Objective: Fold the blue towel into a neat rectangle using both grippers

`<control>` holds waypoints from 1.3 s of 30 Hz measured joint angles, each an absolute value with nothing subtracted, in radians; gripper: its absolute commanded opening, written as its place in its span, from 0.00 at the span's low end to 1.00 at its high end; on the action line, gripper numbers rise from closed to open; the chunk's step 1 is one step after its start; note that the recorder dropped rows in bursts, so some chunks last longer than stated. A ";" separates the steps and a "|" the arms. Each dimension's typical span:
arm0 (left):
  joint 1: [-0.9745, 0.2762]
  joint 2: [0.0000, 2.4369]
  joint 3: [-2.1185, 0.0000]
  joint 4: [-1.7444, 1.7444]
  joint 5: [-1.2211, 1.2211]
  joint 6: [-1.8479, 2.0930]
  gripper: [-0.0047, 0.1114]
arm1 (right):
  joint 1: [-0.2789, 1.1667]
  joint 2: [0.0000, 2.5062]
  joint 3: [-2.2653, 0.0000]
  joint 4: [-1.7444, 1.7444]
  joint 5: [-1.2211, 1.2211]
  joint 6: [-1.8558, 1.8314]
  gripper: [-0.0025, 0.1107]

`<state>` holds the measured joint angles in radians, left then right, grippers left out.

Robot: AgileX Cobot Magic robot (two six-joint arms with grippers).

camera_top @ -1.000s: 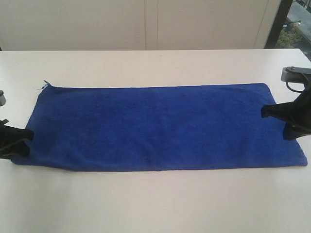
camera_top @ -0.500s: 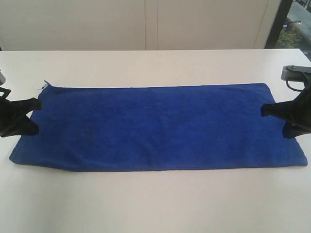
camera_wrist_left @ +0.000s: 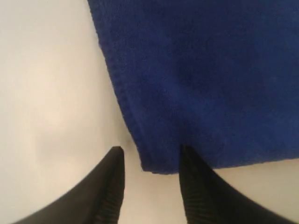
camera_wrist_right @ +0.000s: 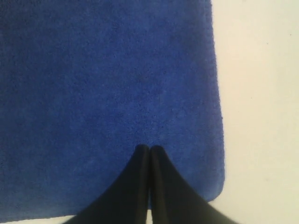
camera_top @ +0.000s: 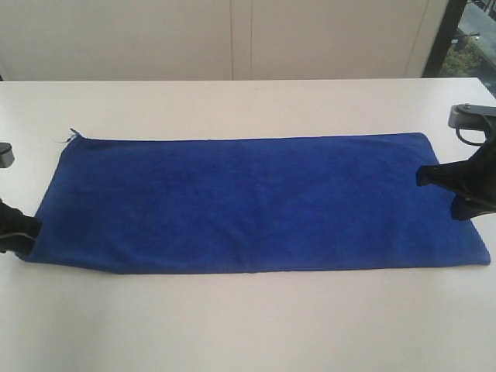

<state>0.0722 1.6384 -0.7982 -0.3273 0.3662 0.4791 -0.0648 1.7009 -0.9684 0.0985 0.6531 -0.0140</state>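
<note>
White flat table [camera_top: 248, 333] carries a deep-blue rectangular terry towel [camera_top: 248, 201], spread flat across the middle, long sides along the table's front and back edges. Black pointed left gripper [camera_wrist_left: 152, 150] at towel's front-left corner, jaws parted, straddling the hem, gripping nothing. Black right gripper [camera_wrist_right: 149, 148] tips pressed together over towel's right end; pinch unclear. Loose thread [camera_top: 71, 135] at back-left corner.

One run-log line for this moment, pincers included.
cloth: royal-blue terry towel flat on white table | left pincer: open, straddling a corner | right pincer: shut, over opposite end | fold: no edge lifted
</note>
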 measured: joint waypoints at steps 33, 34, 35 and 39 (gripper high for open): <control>0.072 1.710 -0.950 -0.871 0.390 0.378 0.04 | -0.065 1.701 -0.968 0.098 0.649 -0.014 0.02; 0.072 1.722 -0.951 -0.880 0.377 0.378 0.04 | -0.065 1.701 -0.968 0.098 0.649 -0.014 0.02; 0.072 1.734 -0.951 -0.886 0.367 0.376 0.05 | -0.065 1.701 -0.968 0.098 0.649 -0.014 0.02; 0.072 1.772 -0.951 -0.897 0.348 0.382 0.22 | -0.065 1.701 -0.968 0.098 0.647 -0.016 0.02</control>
<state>0.0722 1.7725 -0.9515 -0.8966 0.3484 0.3816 -0.0648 1.7009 -0.9684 0.0985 0.6471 -0.0155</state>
